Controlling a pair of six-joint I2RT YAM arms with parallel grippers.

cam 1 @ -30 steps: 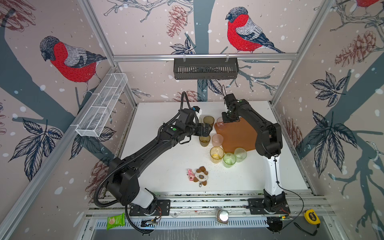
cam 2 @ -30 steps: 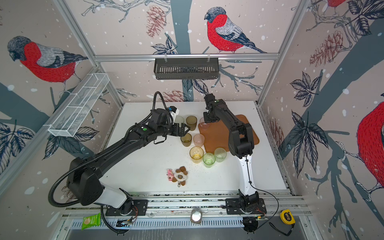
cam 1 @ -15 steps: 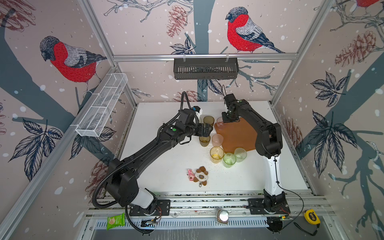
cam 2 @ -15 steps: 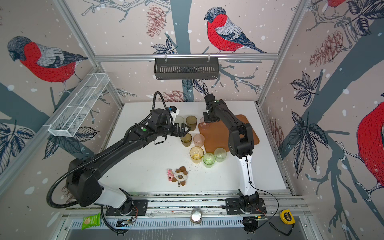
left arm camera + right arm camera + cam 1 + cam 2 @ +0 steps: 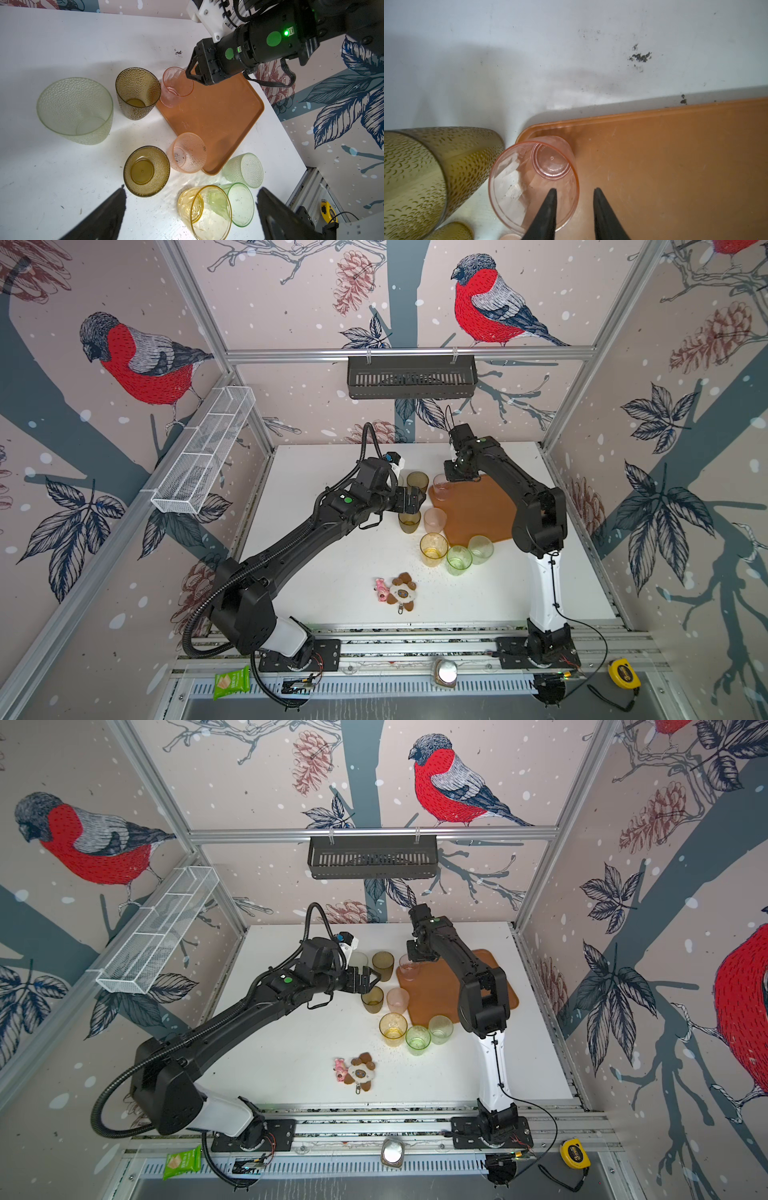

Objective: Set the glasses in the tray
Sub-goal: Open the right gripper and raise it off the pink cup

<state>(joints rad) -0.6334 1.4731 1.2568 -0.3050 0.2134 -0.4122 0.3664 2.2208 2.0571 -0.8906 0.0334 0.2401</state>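
The orange-brown tray (image 5: 478,506) (image 5: 440,986) lies right of the middle. A pink glass (image 5: 533,182) (image 5: 176,87) stands upright in the tray's far left corner. My right gripper (image 5: 574,190) (image 5: 451,477) is open over its rim, one finger inside the glass and one outside, with clear gaps to the wall. Several other glasses stand on the table left of and in front of the tray: tall brown (image 5: 417,481), short brown (image 5: 409,522), pink (image 5: 434,519), yellow (image 5: 433,549), green (image 5: 459,560), pale green (image 5: 481,548), cream (image 5: 74,110). My left gripper (image 5: 417,499) (image 5: 191,188) hovers wide open and empty above them.
A small plush keychain (image 5: 397,591) lies in front of the glasses. A black slotted basket (image 5: 411,377) hangs on the back wall and a white wire basket (image 5: 203,452) on the left wall. The tall brown glass (image 5: 436,170) stands close beside the tray corner.
My right gripper's jaws have parted and let go of the pink glass, which stays standing in the tray corner. The left arm has not moved.
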